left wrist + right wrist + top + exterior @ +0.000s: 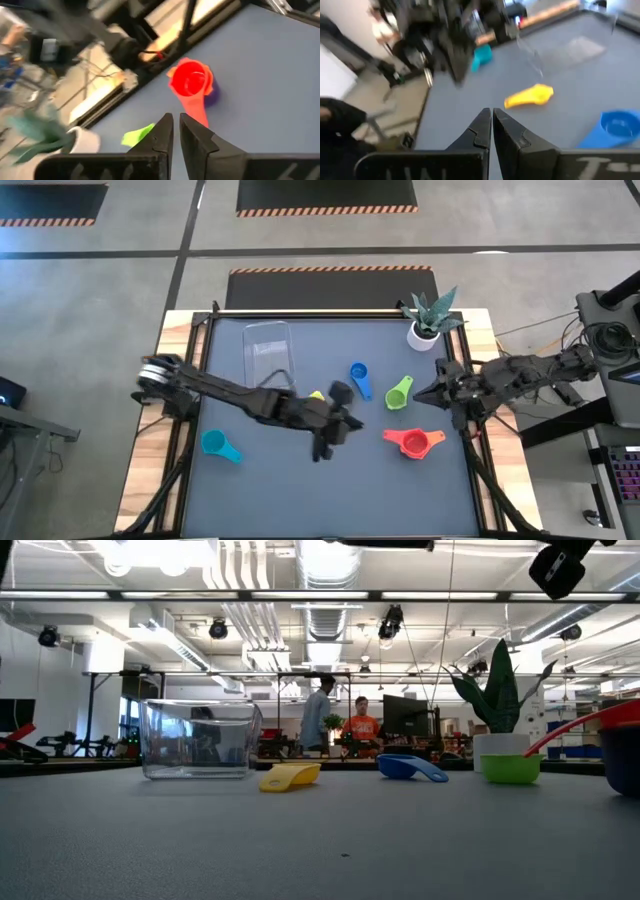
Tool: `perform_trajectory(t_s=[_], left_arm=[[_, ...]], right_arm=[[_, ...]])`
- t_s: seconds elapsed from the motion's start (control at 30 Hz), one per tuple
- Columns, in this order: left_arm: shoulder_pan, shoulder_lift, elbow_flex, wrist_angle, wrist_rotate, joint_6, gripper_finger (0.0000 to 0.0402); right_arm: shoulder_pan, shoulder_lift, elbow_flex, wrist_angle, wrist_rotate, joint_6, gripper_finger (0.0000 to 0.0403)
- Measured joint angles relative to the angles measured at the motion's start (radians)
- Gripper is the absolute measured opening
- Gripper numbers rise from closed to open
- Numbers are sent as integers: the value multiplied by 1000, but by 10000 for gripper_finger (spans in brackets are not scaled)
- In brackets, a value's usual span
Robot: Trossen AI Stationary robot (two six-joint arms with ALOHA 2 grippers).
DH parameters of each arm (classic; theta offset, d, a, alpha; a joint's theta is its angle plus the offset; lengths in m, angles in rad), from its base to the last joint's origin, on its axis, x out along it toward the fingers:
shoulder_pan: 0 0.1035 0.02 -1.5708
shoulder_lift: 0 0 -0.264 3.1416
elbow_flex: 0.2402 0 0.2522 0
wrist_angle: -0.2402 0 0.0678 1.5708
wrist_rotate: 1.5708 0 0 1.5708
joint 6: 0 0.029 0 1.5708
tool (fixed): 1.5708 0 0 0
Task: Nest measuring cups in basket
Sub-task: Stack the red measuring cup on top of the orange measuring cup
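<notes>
Cups lie scattered: teal cup (213,444), red cup (413,442), blue cup (360,377).

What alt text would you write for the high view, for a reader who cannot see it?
Seen from above, the left gripper hovers shut and empty mid-table beside a yellow cup. The clear basket is empty; teal, blue, green and red cups lie scattered.

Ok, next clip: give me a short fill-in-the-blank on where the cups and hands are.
1. The clear basket holds ____ cups.
2. The red cup sits inside the ____ cup.
3. The cup lying closest to the plant pot is ____.
4. The left hand has its fingers ____.

Missing words: no; purple; green; shut
</notes>
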Motion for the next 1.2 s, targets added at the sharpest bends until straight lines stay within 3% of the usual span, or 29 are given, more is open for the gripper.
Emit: perform_trajectory(t_s=[0.27,0.47,0.87,1.2], left_arm=[[-50,-217,-261,236,-153,-6,13],[-76,-352,-370,268,-244,-24,13],[-87,-481,-413,270,-283,-35,13],[-88,-486,-413,265,-283,-31,13]], right_arm=[[7,199,116,-147,-94,103,9],[64,306,169,-277,-171,285,9],[265,450,300,-619,-212,635,9],[326,571,297,-659,-151,668,9]])
